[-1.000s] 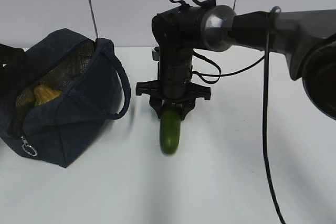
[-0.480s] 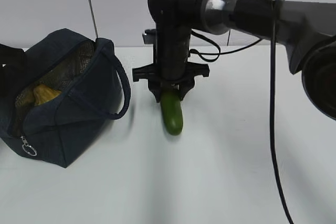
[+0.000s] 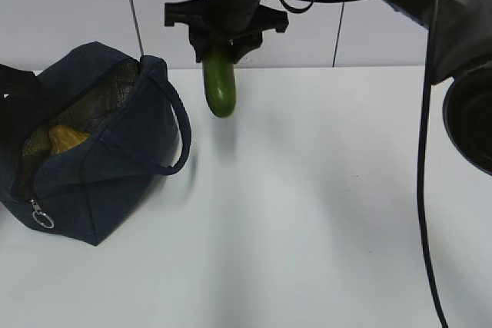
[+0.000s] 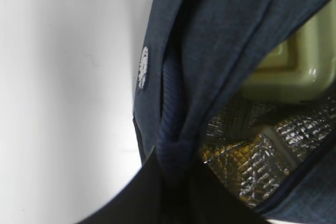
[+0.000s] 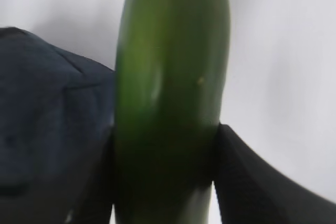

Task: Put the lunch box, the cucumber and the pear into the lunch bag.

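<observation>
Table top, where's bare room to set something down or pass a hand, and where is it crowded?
The table is bare right of the lunch bag, from its loop handle to the right edge, and along the front. Crowded: the left side, where the bag sits, and above its handle, where the right gripper carries the cucumber.

I see a dark green cucumber (image 3: 220,86), a navy lunch bag (image 3: 100,167) with quilted silver lining, a yellow pear (image 3: 65,139), a sage-green lunch box (image 4: 294,61) lid, and a white tabletop (image 3: 307,228).
</observation>
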Robot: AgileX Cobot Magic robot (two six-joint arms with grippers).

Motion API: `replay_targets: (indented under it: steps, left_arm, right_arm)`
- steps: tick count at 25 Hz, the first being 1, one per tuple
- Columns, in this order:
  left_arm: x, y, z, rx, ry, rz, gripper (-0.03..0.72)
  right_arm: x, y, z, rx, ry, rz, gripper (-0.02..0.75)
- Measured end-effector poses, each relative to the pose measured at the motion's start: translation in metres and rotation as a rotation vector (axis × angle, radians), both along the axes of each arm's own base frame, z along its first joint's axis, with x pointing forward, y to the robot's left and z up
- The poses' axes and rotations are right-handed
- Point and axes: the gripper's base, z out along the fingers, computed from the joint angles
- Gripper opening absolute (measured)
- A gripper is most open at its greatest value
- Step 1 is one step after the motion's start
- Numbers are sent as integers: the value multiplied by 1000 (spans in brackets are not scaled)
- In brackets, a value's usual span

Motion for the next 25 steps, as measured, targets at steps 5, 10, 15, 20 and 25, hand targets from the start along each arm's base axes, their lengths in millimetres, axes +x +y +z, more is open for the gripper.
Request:
replay_targets:
  steps: [5,10,15,20,25]
  left_arm:
    - [0,0,0,0,0,0,1]
    - [0,0,0,-6,-2,1,1]
    - [1,-1,0,-7,-16,1,1]
    - [2,-1,1,-9,-29,1,1]
    - [3,-1,1,-9,-31,1,1]
  right_arm:
    - [-6,7,30,122,-42,57,389]
    - [-20,26,43,319,32,186,389]
    - [-40,60,36,385,95,281,389]
    - [-48,89,17,405,105,301,389]
    - [-39,99,-3,470,132,205,389]
